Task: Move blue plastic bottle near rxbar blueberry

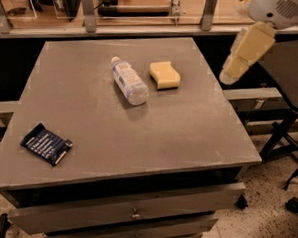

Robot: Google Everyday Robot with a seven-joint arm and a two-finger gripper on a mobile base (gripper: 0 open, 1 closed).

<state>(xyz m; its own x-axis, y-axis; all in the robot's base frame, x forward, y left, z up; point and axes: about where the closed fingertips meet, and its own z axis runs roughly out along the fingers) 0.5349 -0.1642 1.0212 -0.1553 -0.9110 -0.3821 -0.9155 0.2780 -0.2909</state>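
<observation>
The blue plastic bottle (pixel 129 81) lies on its side at the middle back of the grey table (pixel 188 128), white cap pointing to the far left. The rxbar blueberry (pixel 46 143), a dark navy wrapper with white text, lies flat near the table's front left corner, well apart from the bottle. My cream and white right gripper (pixel 246 50) shows at the upper right, raised beyond the table's right edge. My gripper itself is open.
A yellow sponge (pixel 165 74) lies just right of the bottle. The table has drawers (pixel 134 213) below its front edge. A dark chair or stand (pixel 290 103) is at the right. A rail with metal posts (pixel 89 13) runs behind the table.
</observation>
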